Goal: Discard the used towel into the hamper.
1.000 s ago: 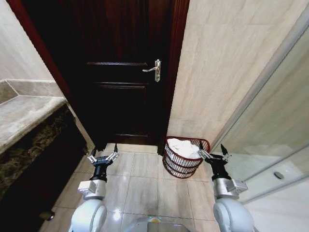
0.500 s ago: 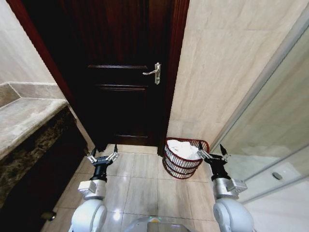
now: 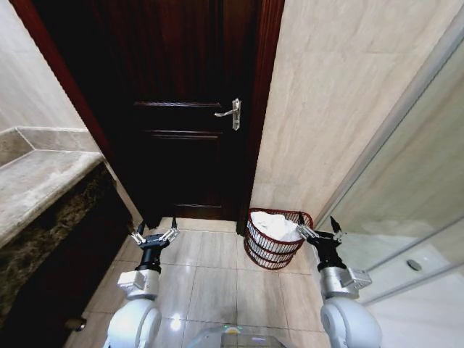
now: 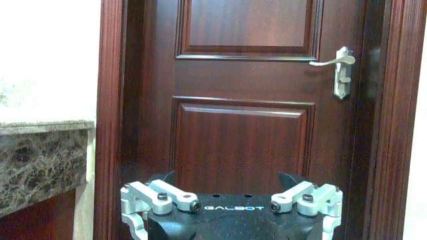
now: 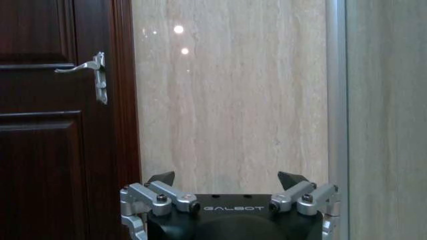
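The hamper [image 3: 273,250], a small round reddish-brown open-weave basket, stands on the tiled floor against the wall beside the door. A crumpled white towel [image 3: 276,225] lies inside it, filling its top. My right gripper [image 3: 317,230] hangs open and empty just to the right of the hamper's rim, and in the right wrist view this gripper [image 5: 225,176] faces the beige wall. My left gripper [image 3: 154,235] is held open and empty over the floor well to the left of the hamper. In the left wrist view that gripper [image 4: 227,177] faces the door.
A dark wooden door [image 3: 188,109] with a silver handle [image 3: 232,112] is shut straight ahead. A marble counter [image 3: 36,185] with a dark cabinet runs along the left. A glass partition [image 3: 406,217] lines the right. Tiled floor [image 3: 210,283] lies between the arms.
The whole head view has shifted slightly, so the door handle and hamper sit a little differently in the picture. Both grippers stay open and still relative to the body.
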Tool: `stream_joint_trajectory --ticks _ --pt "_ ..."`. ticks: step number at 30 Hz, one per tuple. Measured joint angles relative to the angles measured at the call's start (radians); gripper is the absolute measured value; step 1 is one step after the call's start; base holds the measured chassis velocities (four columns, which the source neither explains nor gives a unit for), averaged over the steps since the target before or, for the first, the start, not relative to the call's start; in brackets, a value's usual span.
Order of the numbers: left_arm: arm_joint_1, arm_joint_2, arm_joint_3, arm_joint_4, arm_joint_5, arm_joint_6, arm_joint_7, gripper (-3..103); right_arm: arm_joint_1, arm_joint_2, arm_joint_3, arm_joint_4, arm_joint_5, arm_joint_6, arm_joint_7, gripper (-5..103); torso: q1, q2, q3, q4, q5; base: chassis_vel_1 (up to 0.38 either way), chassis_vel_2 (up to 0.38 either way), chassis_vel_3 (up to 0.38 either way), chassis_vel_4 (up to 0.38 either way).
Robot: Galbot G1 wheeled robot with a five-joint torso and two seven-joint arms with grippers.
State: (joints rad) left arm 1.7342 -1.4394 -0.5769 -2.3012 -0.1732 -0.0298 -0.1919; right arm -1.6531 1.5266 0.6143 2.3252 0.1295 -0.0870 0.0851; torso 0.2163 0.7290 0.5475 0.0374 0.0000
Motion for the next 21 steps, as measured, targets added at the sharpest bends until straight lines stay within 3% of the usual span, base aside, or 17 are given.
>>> stream_joint_trajectory --ticks 21 --pt "0.003 -0.020 -0.017 -0.010 -0.001 -0.002 -0.005 100 0.006 -0.016 0.001 -0.005 0.006 -0.015 0.000 100 0.033 0.075 0.042 0.0000 0.0000 0.000 0.000 0.000 0.000"
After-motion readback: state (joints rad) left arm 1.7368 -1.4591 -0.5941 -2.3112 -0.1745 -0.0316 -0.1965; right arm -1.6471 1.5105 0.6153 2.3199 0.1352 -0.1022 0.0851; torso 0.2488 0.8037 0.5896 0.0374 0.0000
